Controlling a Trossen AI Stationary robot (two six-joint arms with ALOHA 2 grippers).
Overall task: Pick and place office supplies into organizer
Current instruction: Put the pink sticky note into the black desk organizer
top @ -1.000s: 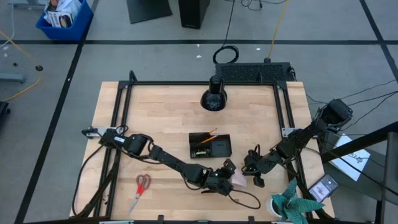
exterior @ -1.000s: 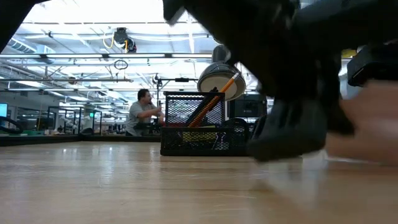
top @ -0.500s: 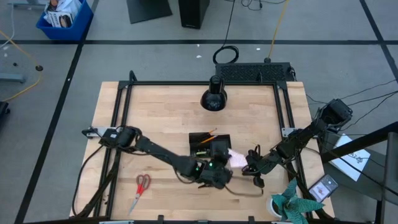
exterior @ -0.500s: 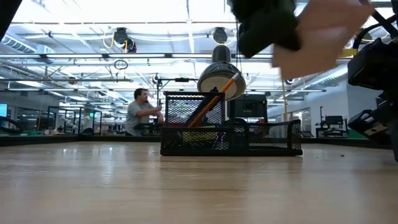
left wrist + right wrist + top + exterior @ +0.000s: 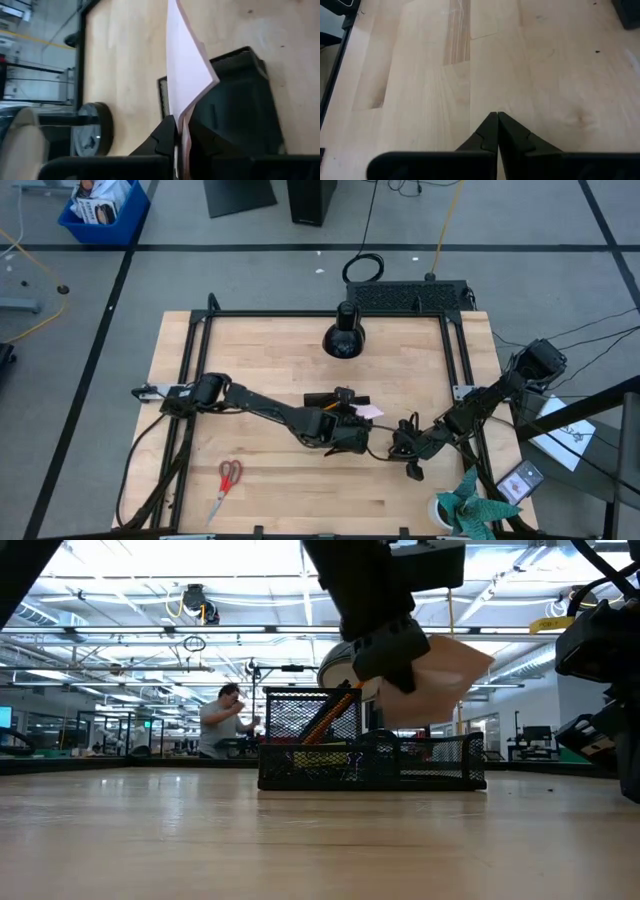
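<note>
One pink sticky-note pad (image 5: 187,70) is hanging pinched in my left gripper (image 5: 352,412), jaws nearly closed on its thin papery edge, above the black mesh organizer (image 5: 372,754) at worktop centre. Orange pencils (image 5: 330,712) are already standing inside. Red-handled scissors (image 5: 226,483) are lying toward 8 o'clock, not yet collected. My right gripper (image 5: 497,131) is sitting fully closed, empty, around 4 o'clock.

The pink pad (image 5: 367,411) is held by one edge in the left gripper (image 5: 352,416), in the air over the right end of the organizer (image 5: 372,762). It hangs tilted. The organizer is a low black mesh tray near the middle of the tabletop (image 5: 260,360). An orange pencil (image 5: 328,713) leans in its taller left compartment. The red-handled scissors (image 5: 227,485) lie flat near the front left corner, well apart from the tray.
</note>
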